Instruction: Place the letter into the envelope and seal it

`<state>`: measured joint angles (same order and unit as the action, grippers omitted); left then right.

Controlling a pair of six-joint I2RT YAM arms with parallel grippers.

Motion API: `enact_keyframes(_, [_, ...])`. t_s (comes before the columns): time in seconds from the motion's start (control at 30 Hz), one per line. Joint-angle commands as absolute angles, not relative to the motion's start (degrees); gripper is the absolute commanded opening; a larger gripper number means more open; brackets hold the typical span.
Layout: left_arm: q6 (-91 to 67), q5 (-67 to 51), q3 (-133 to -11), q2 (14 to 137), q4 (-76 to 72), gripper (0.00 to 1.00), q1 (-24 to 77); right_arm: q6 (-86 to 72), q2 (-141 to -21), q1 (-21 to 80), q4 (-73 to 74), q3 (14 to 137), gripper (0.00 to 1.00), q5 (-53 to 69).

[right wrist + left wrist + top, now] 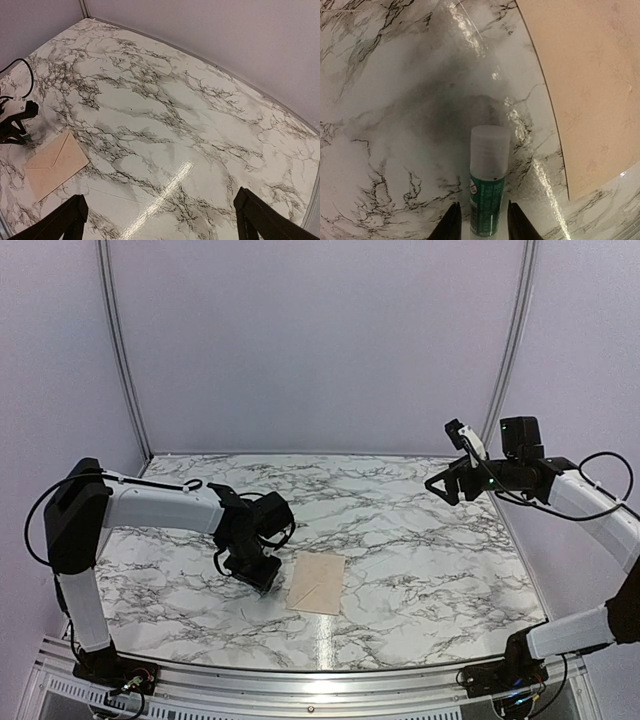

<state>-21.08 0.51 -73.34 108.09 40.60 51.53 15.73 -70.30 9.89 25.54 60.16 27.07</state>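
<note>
The envelope (318,583) lies flat on the marble bench (420,540), toward 6 o'clock of its middle and a little to the left, with its long sides running roughly 12 to 6.

In the top view the left fingers (262,578) are down at the bench just beside the envelope's 9 o'clock edge, but what is between them is hidden under the wrist. The left wrist view shows it: a glue stick (487,190) with a green body and a frosted white cap sits between the left fingers (451,227), cap pointing away toward 12 o'clock. A thin strip of bench shows on each side of the stick, so the fingers look released, loosely flanking it, not clenched on it. Whether the cap touches the bench I cannot tell. In that view the envelope (590,90) fills the 1 to 3 o'clock corner as a plain peach surface, apart from the stick.

The right wrist view adds the envelope's (55,165) diagonal fold lines, with the flap folded flat, at about 8 o'clock in the picture.

The right fingers (70,220) are spread wide with nothing between them. From above they (445,485) hang high over the bench's 3 o'clock edge, well apart from the envelope.
</note>
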Motion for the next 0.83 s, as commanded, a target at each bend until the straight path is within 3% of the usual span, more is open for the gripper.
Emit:
enact_keyframes(0.0, [-20.38, 0.87, -74.35, 109.91, 42.42, 0.35, 51.35, 15.54, -70.84, 9.44, 25.91, 60.91, 0.99, 28.79])
enact_keyframes(0.37, [-19.76, 1.24, -74.98, 109.67, 42.3, 0.4, 51.41, 15.69, -70.66, 9.43, 26.1, 60.73, 0.99, 29.41])
enact_keyframes(0.47, [-19.05, 0.58, -76.14, 108.32, 42.49, 0.65, 51.41, 15.16, -70.78, 9.39, 25.86, 61.31, 0.98, 27.49])
enact_keyframes(0.5, [-18.92, 0.69, -76.98, 107.43, 42.98, 0.87, 51.41, 15.12, -71.1, 9.38, 26.16, 62.24, 0.99, 26.98])
enact_keyframes(0.53, [-18.87, 1.2, -77.96, 106.04, 43.64, 0.97, 51.42, 14.88, -71.34, 9.4, 26.4, 63.88, 0.99, 26.24])
enact_keyframes(0.8, [-19.19, 16.11, -84.22, 94.5, 43.51, 0.99, 48.84, 11.53, -73.22, 9.41, 28.47, 73.01, 0.99, 18.75])
